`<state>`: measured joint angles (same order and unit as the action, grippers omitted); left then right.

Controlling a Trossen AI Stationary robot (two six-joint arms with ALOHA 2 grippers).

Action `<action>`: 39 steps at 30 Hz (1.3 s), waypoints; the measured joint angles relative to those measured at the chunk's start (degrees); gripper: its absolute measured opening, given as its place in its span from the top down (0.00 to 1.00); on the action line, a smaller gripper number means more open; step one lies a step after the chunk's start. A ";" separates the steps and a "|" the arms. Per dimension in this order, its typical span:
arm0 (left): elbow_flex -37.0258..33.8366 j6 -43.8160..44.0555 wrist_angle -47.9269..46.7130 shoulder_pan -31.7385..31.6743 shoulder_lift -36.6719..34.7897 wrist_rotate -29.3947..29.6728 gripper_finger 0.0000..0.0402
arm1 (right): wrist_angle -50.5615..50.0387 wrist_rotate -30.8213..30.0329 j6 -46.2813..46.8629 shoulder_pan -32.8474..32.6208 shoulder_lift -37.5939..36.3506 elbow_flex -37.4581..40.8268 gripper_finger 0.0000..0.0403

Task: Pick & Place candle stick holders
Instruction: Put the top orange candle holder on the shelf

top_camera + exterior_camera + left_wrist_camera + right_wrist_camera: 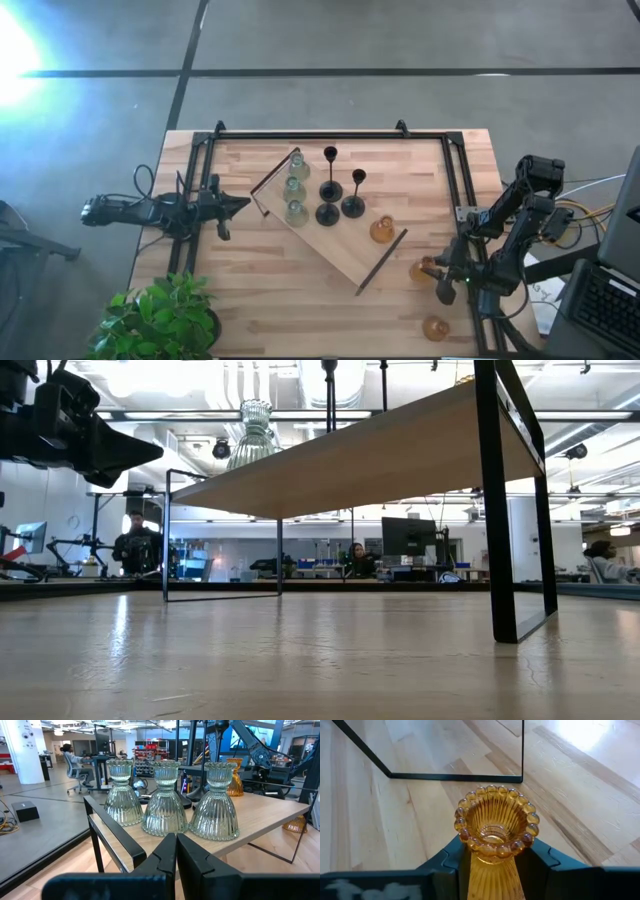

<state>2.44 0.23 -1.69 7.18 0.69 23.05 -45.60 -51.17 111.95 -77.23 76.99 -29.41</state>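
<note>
A wooden board (345, 250) with black handles lies slantwise mid-table. On it stand three pale green glass holders (295, 186), three black holders (340, 200) and one amber holder (382, 231). A second amber holder (426, 268) is in my right gripper (434, 272), right of the board. A third amber holder (435, 327) stands on the table near the front right. My left gripper (238, 204) is shut and empty, just left of the board's left handle, facing the green holders (165, 800). My right gripper pinches the amber holder between its two fingers, one on each side of the ribbed body (492, 867) just below the beaded rim (495, 825). The fingers come from the table's right side, slanting down. The holder is upright; its foot is hidden by the gripper.
A black frame (330, 133) runs along the table's far, left and right sides. A potted plant (160, 318) stands at the front left corner. The board stands raised on its black handles (520, 560). People sit in the room beyond (135, 545).
</note>
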 joint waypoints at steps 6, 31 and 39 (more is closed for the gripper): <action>0.01 0.01 0.00 -0.02 0.00 0.00 0.96 | -0.63 -0.29 0.14 0.00 -0.33 -0.33 0.72; 0.04 0.01 0.00 -0.02 0.13 -0.02 0.95 | -27.58 -5.57 -28.26 1.78 -18.27 -31.66 0.72; 0.09 0.02 -0.02 -0.02 0.15 0.00 0.96 | -20.63 -8.59 -59.23 7.10 -14.68 -45.53 0.72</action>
<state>2.52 0.25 -1.72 7.16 0.84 23.05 -66.23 -59.77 52.72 -70.14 62.31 -74.94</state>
